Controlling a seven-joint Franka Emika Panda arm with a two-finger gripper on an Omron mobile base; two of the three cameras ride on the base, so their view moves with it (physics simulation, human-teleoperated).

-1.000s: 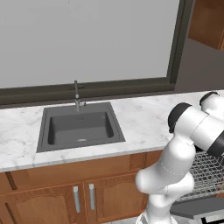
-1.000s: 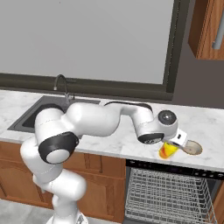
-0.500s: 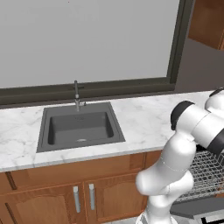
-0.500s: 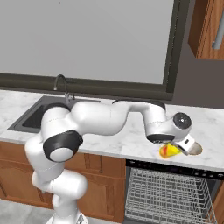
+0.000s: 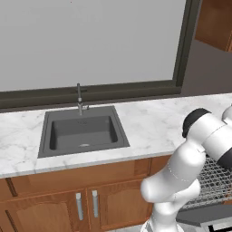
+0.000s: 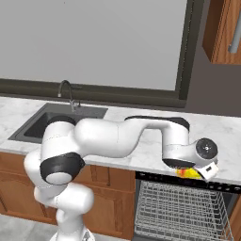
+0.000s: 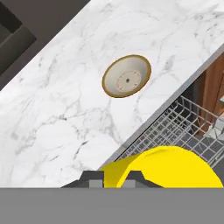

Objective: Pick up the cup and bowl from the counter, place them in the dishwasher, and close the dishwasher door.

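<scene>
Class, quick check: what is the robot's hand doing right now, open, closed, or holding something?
Hand: closed on the yellow cup, carried past the counter edge above the dishwasher rack.

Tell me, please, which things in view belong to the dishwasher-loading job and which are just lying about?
Job:
- yellow cup, held in the shut gripper
- beige bowl on the marble counter
- dishwasher's wire rack

Just there:
- sink
- faucet
- wooden cabinets

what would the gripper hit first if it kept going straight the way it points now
Probably the dishwasher's wire rack, or the counter edge beside it; depth is unclear. The gripper, shut on the cup, points down across that edge.
</scene>
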